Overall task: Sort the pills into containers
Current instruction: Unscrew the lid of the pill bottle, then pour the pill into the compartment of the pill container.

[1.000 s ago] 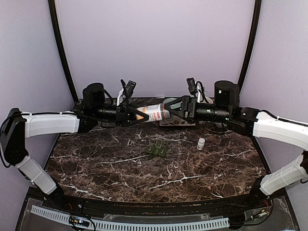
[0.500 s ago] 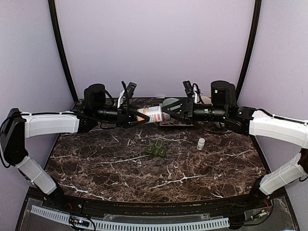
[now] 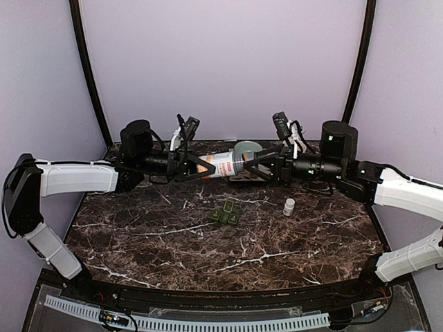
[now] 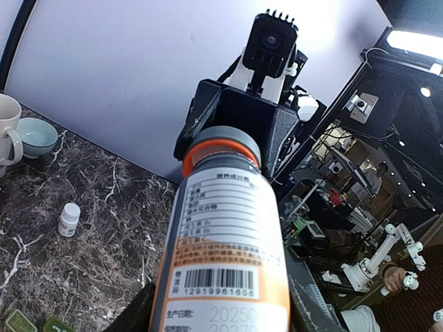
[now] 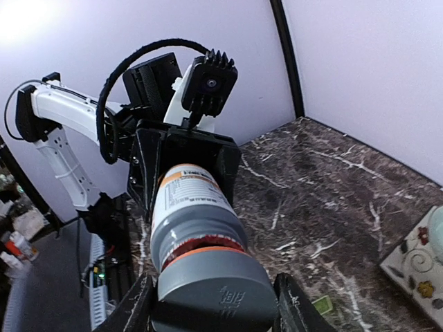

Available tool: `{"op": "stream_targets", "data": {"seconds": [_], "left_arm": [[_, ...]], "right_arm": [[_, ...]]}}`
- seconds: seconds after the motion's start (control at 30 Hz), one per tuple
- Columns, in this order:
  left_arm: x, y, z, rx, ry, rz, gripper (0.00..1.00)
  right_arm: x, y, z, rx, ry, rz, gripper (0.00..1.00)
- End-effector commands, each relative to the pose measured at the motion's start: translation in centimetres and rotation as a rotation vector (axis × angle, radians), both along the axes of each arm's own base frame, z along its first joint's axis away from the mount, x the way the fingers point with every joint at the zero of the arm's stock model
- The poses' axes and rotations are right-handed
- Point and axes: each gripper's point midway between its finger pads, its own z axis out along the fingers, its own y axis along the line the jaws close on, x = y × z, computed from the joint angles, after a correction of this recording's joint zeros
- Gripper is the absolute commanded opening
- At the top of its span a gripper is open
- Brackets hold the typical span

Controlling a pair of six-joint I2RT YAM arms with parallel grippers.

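Observation:
An orange bottle (image 3: 223, 164) with a white label and a grey cap hangs level above the back of the table, between both arms. My left gripper (image 3: 206, 168) is shut on its body (image 4: 225, 242). My right gripper (image 3: 249, 167) is shut on the grey cap (image 5: 214, 294), one finger on each side. A red toothed band shows between the cap and the neck. The containers, a dark green pill box (image 3: 227, 214), lie on the marble below, and a corner (image 5: 320, 303) shows in the right wrist view. No pills are visible.
A small white bottle (image 3: 288, 206) stands right of the pill box. A pale green bowl (image 3: 246, 148) and a patterned tile (image 5: 415, 266) sit at the back. A white mug (image 4: 7, 128) stands beside the bowl. Dark marble table (image 3: 173, 256).
The right arm has drawn back to the right, uncovering the green bowl behind it. Its jaws, wide a second ago, have closed in on the cap. The left arm has stayed put.

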Motion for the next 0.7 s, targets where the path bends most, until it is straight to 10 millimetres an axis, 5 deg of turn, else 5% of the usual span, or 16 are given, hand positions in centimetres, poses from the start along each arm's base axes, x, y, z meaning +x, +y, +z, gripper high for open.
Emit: {"op": "stream_targets", "data": {"seconds": [0.0,0.33,0.67], "left_arm": [[-0.5,0.6,3.2,-0.065,-0.024,-0.065,0.03],[-0.1,0.6,2.4,-0.057,-0.033,-0.03,0.03],[1.8,2.5,-1.4,-0.024,-0.045,0.152,0.02]], "right_arm": [[1.5,-1.2,0.6,-0.06,-0.24,-0.081,0.08],[2.6,-1.8,1.2,-0.051,-0.23,-0.16,0.09],[3.6,-4.1,0.3,-0.05,-0.167,-0.303,0.08]]}}
